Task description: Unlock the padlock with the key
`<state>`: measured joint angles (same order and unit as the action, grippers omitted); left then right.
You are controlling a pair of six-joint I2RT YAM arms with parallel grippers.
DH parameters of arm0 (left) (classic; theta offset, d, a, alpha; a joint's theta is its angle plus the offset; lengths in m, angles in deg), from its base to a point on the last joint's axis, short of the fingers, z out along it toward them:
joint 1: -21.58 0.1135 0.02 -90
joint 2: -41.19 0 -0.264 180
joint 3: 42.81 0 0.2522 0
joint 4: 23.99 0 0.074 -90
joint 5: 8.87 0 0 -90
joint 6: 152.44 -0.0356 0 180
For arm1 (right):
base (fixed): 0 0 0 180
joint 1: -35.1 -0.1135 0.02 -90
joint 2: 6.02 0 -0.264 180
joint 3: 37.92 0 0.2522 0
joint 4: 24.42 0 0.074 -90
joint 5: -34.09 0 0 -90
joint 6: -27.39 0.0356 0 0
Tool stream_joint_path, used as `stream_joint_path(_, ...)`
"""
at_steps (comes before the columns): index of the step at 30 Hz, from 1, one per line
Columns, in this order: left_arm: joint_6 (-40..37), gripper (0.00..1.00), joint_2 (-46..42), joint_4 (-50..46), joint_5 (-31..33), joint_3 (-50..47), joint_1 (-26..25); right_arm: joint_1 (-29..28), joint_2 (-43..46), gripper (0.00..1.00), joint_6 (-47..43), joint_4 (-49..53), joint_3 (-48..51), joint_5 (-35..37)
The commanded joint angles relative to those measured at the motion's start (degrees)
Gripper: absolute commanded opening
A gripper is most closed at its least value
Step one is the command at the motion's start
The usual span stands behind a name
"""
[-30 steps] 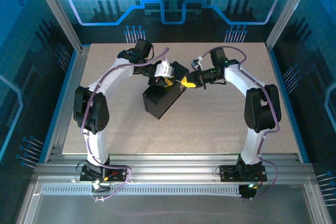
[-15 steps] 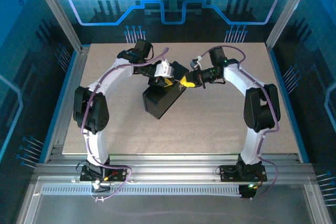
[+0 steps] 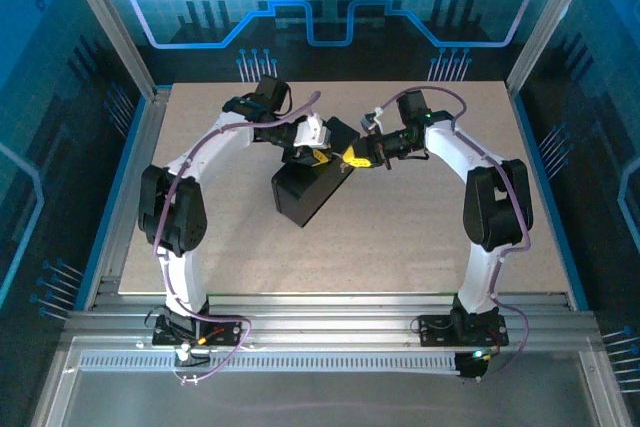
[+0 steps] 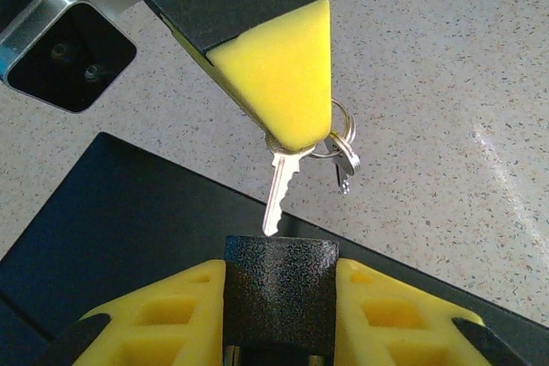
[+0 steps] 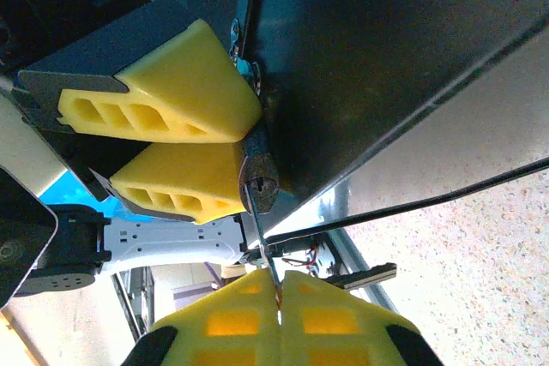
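At the bottom of the left wrist view, the left gripper (image 4: 281,319) is clamped on the dark padlock (image 4: 281,267) beside the box (image 4: 120,229), likely to steady the keyhole. Just above it, mid-frame, the key (image 4: 277,188) is pinched in the right gripper (image 4: 296,126), with its tip nearly touching the padlock, aimed for insertion.

A dark box (image 3: 305,195) lies on the speckled beige table (image 3: 400,237).
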<state>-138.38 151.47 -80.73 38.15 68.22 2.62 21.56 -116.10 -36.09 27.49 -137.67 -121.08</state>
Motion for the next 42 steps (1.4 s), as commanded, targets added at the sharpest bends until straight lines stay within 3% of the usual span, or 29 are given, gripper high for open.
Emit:
stream_joint_path(1, 0.3, 0.04, -0.7, -0.3, -1.9, -1.5, -0.4, -1.1, -0.8, 0.0, -1.2, 2.0, -0.7, -1.1)
stream_joint_path(9, 0.5, 0.04, -0.8, 0.1, -1.7, -1.8, -0.4, -1.4, -2.1, 0.0, -4.2, 6.6, -2.3, 0.7)
stream_joint_path(42, 0.1, 0.04, -0.7, -1.0, -1.2, -2.1, -0.3, -0.4, -1.1, 0.0, -3.7, 4.2, -3.1, -0.9)
